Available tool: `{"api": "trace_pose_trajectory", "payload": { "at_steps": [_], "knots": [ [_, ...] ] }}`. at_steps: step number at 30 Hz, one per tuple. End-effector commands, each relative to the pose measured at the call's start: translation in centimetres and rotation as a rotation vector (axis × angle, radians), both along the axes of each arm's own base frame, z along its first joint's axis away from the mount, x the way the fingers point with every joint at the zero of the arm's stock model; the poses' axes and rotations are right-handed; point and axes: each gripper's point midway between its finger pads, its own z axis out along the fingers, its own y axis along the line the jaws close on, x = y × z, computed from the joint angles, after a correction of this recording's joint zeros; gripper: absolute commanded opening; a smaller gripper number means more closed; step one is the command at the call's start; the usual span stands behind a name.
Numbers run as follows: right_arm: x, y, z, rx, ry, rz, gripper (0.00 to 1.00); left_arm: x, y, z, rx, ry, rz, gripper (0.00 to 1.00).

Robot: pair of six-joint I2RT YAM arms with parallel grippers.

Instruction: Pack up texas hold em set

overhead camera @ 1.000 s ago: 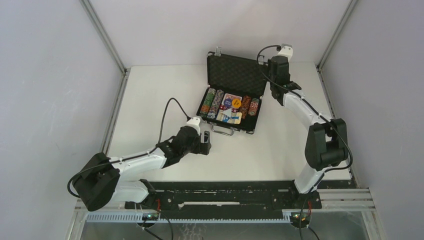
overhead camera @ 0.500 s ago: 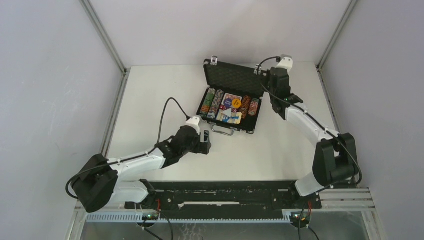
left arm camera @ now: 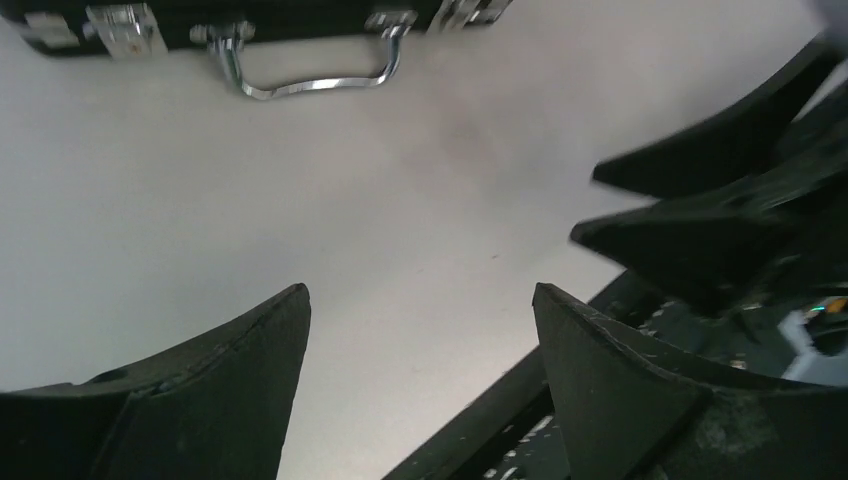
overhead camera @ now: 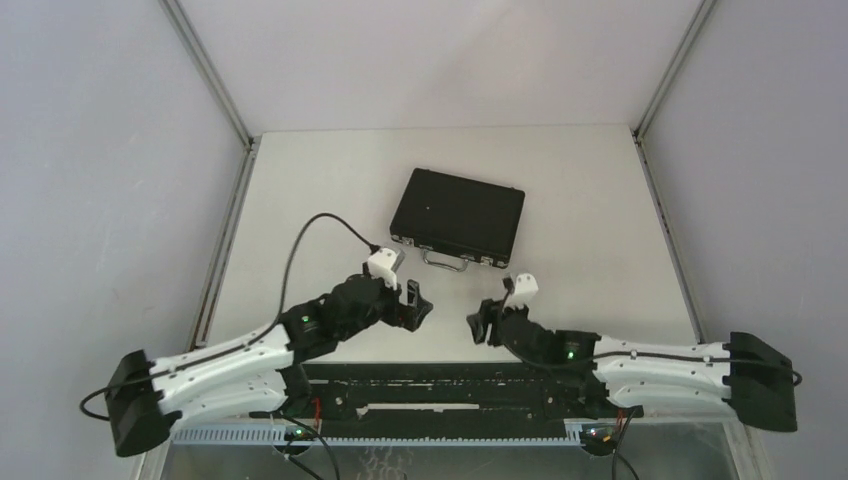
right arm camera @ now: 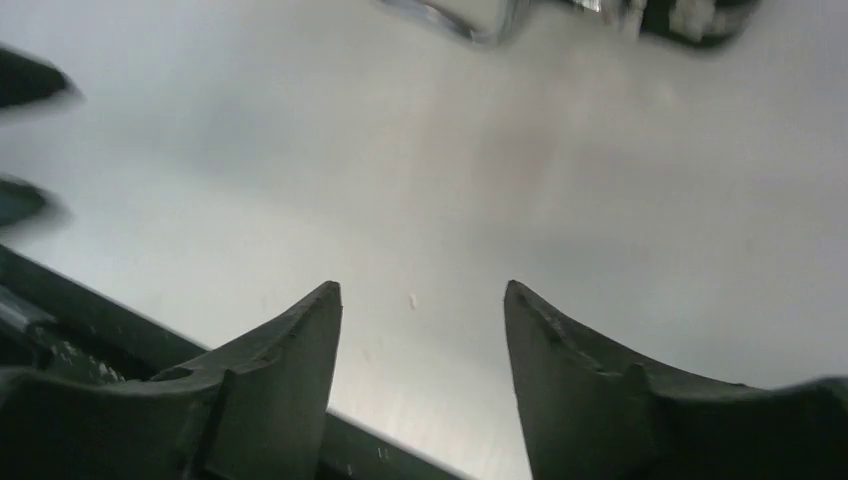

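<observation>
Briefcase [overhead camera: 458, 215] now shut, right arm [overhead camera: 650, 365] pulled back.

me | left arm [overhead camera: 225, 362], right arm [overhead camera: 660, 368]: white shells, black joints | wrists: white camera cap at 12 o'clock, small green light on each | black cable [overhead camera: 300, 235] leaves my left wrist toward 10 o'clock | left gripper [left arm camera: 420, 292], right gripper [right arm camera: 422, 286]: black, curved, tapering fingers, scuffed edges

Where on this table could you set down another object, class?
Bare table lies left of the closed briefcase, right of it, and behind it to the back wall. Crowded: the near strip, where the left gripper and right gripper sit before its handle.
</observation>
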Motion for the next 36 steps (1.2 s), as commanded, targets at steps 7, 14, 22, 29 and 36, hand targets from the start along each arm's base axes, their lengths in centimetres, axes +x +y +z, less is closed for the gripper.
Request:
{"api": "trace_pose_trajectory", "payload": {
  "at_steps": [7, 14, 22, 29, 36],
  "knots": [
    [1.0, -2.1, 4.6, 0.079, -0.167, -0.222, 0.06, 1.7, 3.1, 5.8, -0.138, -0.205, 0.186, 0.85],
    [8.1, -2.0, 10.2, 0.318, -0.215, -0.129, 0.00, 4.6, 3.8, 6.2, -0.058, -0.263, 0.296, 0.48],
    [12.4, -2.8, 5.6, 0.331, -0.091, -0.145, 0.00, 5.1, 4.2, 4.8, -0.043, -0.225, 0.300, 0.65],
    [12.9, -0.7, 2.6, 0.355, -0.016, -0.095, 0.00, 5.6, 3.8, 2.7, -0.003, -0.167, 0.278, 0.88],
    [12.7, -1.9, -1.5, 0.269, 0.078, -0.156, 0.00, 5.5, 3.3, 1.6, -0.005, -0.141, 0.251, 0.88]
  ]
}}
